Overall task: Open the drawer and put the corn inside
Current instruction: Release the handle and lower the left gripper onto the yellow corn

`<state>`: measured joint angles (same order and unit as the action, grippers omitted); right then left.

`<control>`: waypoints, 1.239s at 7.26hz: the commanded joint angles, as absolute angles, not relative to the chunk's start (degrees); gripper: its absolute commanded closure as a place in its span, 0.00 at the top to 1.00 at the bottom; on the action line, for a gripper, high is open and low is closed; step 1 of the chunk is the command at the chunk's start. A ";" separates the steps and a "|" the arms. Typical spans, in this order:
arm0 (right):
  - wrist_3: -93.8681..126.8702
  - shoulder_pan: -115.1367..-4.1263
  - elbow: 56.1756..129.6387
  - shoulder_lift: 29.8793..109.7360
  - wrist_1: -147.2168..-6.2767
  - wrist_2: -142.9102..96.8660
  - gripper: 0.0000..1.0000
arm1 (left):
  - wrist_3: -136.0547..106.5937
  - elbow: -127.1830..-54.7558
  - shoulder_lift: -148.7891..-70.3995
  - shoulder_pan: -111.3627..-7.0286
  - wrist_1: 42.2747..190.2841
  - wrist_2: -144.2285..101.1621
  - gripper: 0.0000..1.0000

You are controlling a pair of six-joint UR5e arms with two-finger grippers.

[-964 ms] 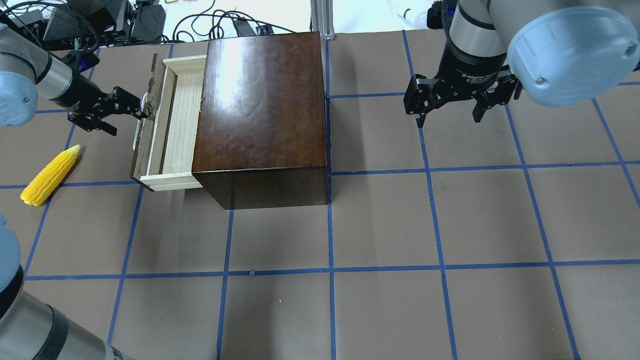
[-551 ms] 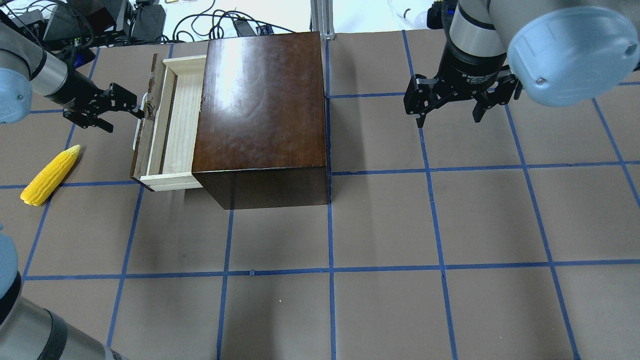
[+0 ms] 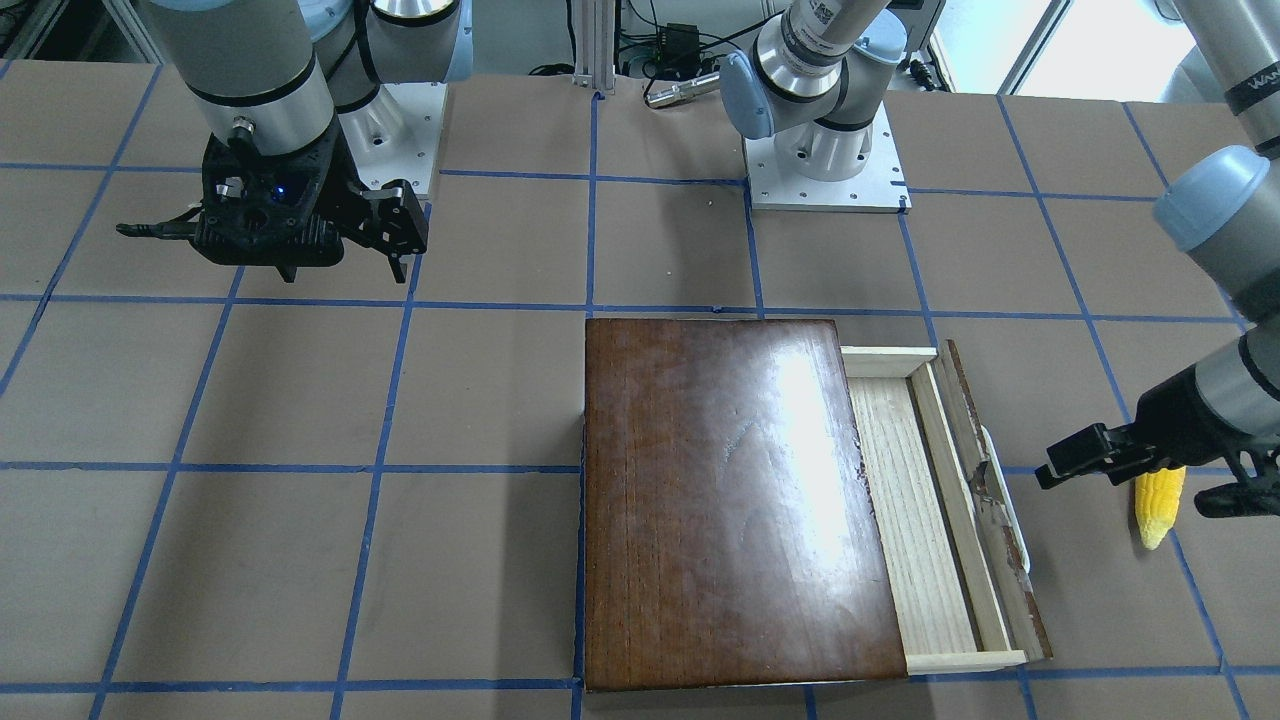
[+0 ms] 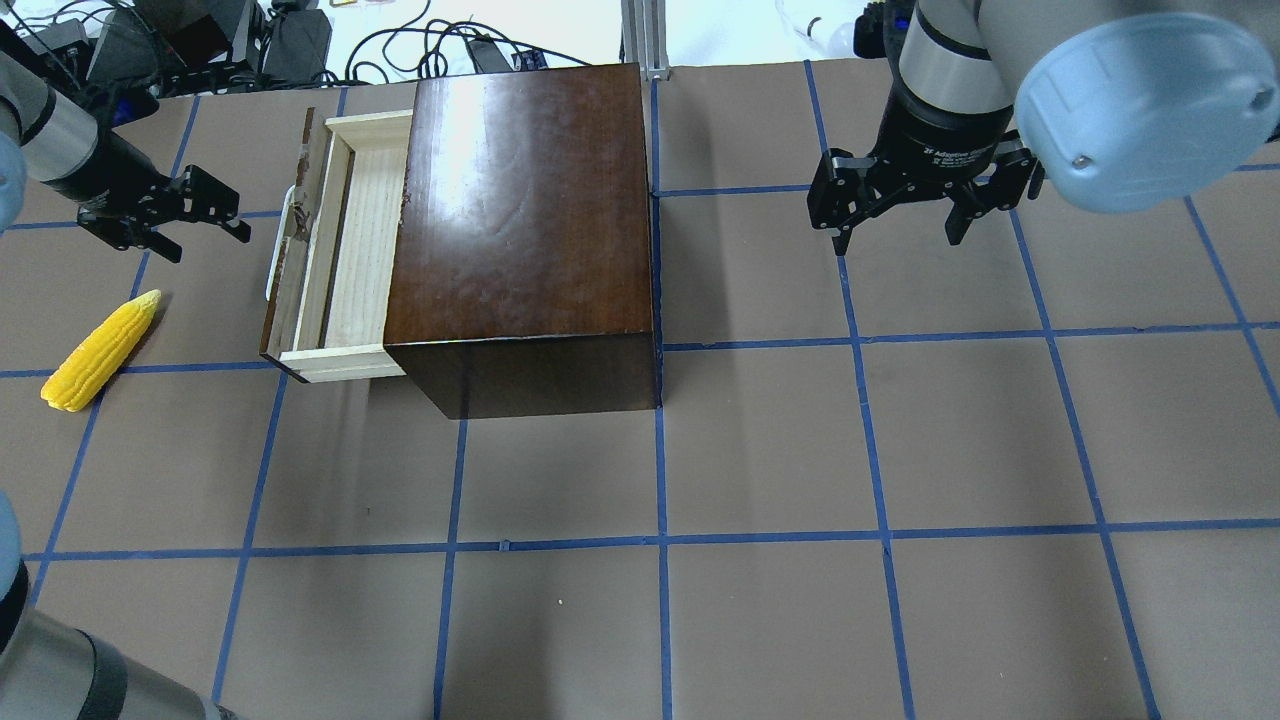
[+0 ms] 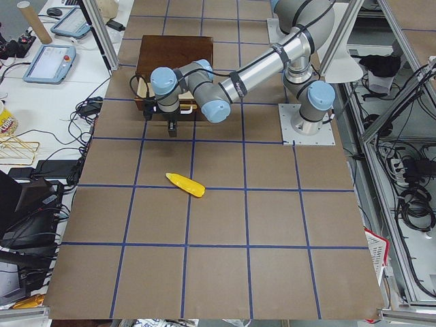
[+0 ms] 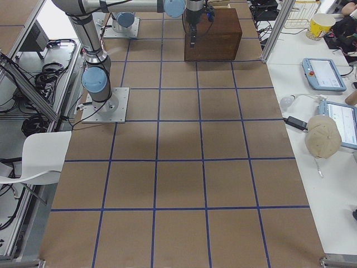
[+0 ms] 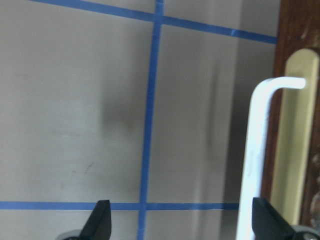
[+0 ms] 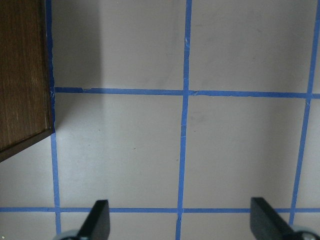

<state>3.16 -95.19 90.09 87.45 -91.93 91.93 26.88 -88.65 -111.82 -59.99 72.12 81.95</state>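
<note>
The left tool hangs wide open and empty just in front of the drawer's white handle, clear of it. In the left wrist view bare surface shows between the fingertips, with the white handle beside the right one. The right tool is also spread and empty, hovering over the surface well beyond the far side of the brown box.

The drawer stands partly out of the box, with its pale floor showing and nothing in it. The corn lies flat on the surface near the left tool, apart from the drawer, its paler tip toward the drawer front.

We judge the opening step done — picking up the corn comes next. That calls for moving the left tool over the corn's middle, turning it to straddle the width, lowering and closing. The gap looks narrow, so we would lay the corn lengthwise along the drawer.
</note>
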 commanded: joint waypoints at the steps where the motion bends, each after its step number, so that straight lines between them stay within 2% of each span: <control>1: 3.16 -95.19 90.09 87.45 -91.93 91.93 1.00 | 40.18 -88.59 -113.20 -55.22 70.85 84.54 1.00; 6: 3.16 -95.19 90.09 87.45 -91.93 91.93 1.00 | 62.18 -89.29 -119.34 -49.49 60.50 91.48 1.00; 9: 3.16 -95.19 90.09 87.45 -91.93 91.93 1.00 | 69.95 -89.56 -122.86 -46.85 59.50 92.20 1.00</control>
